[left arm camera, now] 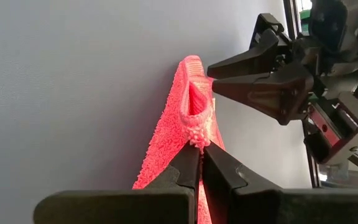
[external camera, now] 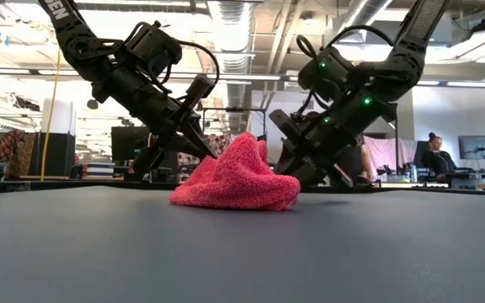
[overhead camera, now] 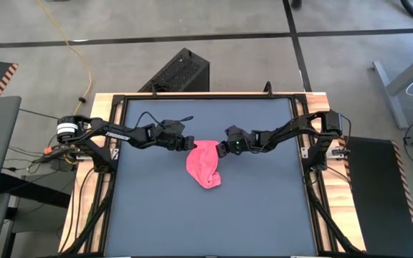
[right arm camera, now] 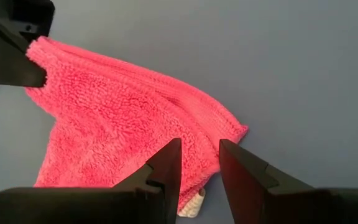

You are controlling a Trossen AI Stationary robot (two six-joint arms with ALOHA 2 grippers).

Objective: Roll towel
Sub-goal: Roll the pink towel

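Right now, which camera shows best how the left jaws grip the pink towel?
The left wrist view: the left gripper is shut on the towel at its edge, seen close up. The high view shows them small, the low view shows them side-on behind the bunched cloth, and the right wrist view catches only a dark corner at the towel's end.

Both arms reach in toward the middle and slant down. The left gripper [left arm camera: 201,146] is squeezed tight, with a bit of the towel [left arm camera: 179,124] pinched at its fingertips. The right gripper [right arm camera: 199,152] faces it from the other side, very near. Its fingers [right arm camera: 166,163] have a small gap between them, and they seem to sit just over the towel's edge, though that is hard to see.
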